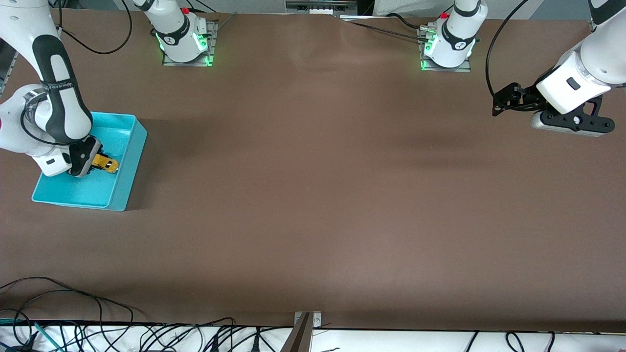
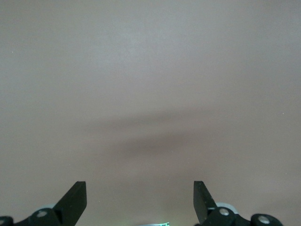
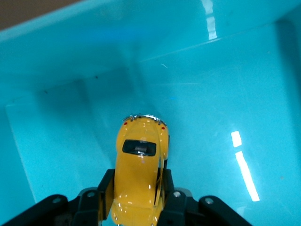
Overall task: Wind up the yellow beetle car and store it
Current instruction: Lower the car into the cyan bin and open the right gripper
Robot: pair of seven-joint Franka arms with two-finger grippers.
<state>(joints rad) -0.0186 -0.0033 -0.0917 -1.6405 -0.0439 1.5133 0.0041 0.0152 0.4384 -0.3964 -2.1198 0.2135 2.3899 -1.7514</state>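
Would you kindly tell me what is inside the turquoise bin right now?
The turquoise bin holds the yellow beetle car, gripped by the right gripper with jaws closed on its sides. The arm covers part of the bin floor. The left gripper waits, open.

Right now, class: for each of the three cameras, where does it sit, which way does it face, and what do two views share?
Front view: high across the table, facing both arm bases; shows both arms.
Left wrist view: on the left arm, looking down at bare table; the open left pincer shows.
Right wrist view: on the right arm, looking into the turquoise bin; the right pincer grips the yellow beetle car.
Shared: front and right wrist views show car and bin.
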